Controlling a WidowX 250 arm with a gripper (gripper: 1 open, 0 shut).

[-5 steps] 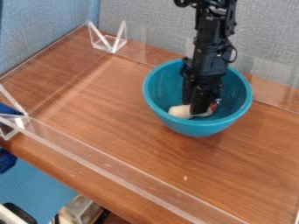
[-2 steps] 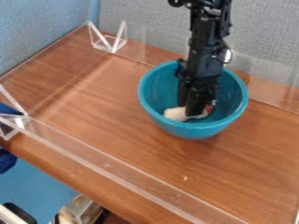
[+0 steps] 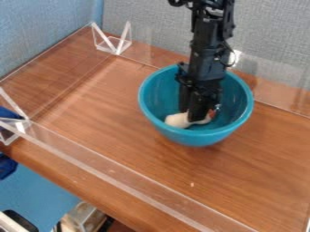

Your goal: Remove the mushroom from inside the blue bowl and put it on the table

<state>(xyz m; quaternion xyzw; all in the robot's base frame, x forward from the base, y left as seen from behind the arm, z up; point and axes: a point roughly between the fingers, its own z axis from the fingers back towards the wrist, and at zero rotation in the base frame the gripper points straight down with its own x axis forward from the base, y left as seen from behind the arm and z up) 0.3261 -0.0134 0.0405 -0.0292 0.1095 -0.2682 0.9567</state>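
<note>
We see the wooden tabletop (image 3: 115, 127) filling most of the frame. At right of centre sits the blue bowl (image 3: 148, 101), the dark fingers (image 3: 197, 111) reaching down inside. Low in it lies the mushroom (image 3: 179, 120), beside the fingers; we cannot tell whether they grip it.

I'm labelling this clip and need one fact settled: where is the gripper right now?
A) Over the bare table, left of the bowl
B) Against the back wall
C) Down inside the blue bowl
C: the gripper reaches below the rim of the blue bowl, right by the mushroom.
</note>
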